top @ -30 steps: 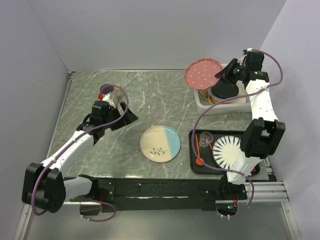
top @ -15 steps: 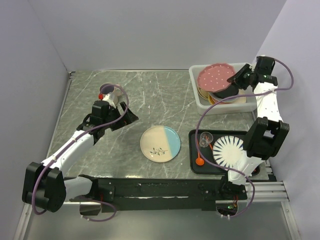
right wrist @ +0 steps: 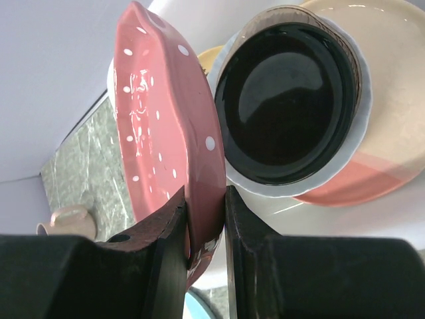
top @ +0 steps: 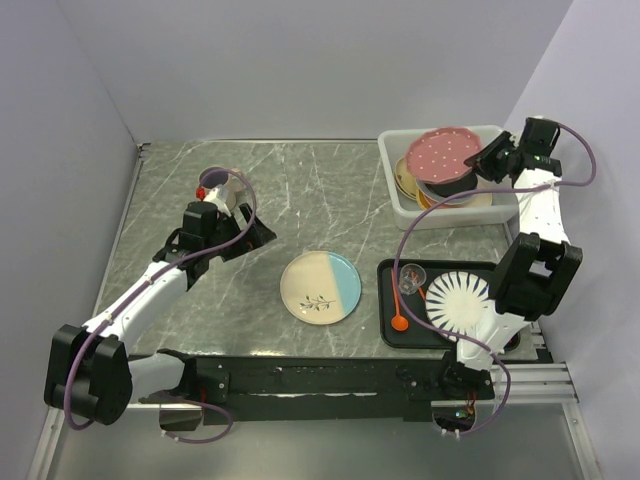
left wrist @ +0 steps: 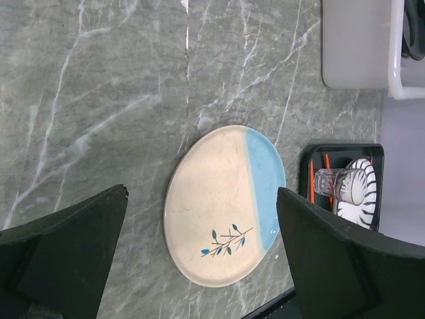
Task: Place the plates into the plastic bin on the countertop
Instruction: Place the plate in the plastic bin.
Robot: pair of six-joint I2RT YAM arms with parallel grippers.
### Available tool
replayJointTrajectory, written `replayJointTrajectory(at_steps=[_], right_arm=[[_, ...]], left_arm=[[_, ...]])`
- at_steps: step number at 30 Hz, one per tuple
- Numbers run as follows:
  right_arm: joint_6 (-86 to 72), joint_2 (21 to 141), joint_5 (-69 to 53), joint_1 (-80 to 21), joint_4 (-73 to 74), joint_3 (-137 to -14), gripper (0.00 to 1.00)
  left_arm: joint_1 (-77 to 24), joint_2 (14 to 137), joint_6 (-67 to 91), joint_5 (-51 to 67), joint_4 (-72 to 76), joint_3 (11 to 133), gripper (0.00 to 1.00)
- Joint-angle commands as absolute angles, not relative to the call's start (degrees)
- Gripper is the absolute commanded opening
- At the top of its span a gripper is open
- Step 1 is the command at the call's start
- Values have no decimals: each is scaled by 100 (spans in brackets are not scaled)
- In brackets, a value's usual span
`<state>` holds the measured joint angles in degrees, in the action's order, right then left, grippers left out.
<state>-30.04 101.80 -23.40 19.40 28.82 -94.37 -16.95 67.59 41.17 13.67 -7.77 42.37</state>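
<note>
My right gripper (top: 490,165) is shut on the rim of the pink dotted plate (top: 446,150), holding it tilted over the plastic bin (top: 390,165) at the back right of the countertop (top: 300,190). In the right wrist view the fingers clamp the pink plate (right wrist: 166,133) beside a black plate (right wrist: 285,100) stacked on white and pink-and-cream plates in the bin. A cream plate with a blue side and a leaf sprig (top: 320,287) lies mid-counter. My left gripper (top: 252,235) is open above the counter, left of that plate (left wrist: 226,206).
A black tray (top: 388,338) at the front right holds a white plate with black stripes (top: 457,300), a glass (top: 409,277) and an orange utensil (top: 400,322). A mug (top: 215,187) stands at the back left, behind my left arm. Walls close in on three sides.
My right gripper has carried the pink dotted plate rightward and down, from left of the bin's edge to over the plates inside it. The left arm has not moved.
</note>
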Motion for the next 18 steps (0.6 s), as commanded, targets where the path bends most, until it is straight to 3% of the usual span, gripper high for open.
replayJointTrajectory(at_steps=[1, 18], right_arm=[[-3226, 10204, -2549, 2021, 1987, -9449, 0], [-3208, 10722, -2198, 2320, 1749, -9123, 0]], left_arm=[[-1670, 6680, 4104, 1441, -527, 4192, 99], [-1626, 6891, 4087, 1529, -501, 4078, 99]])
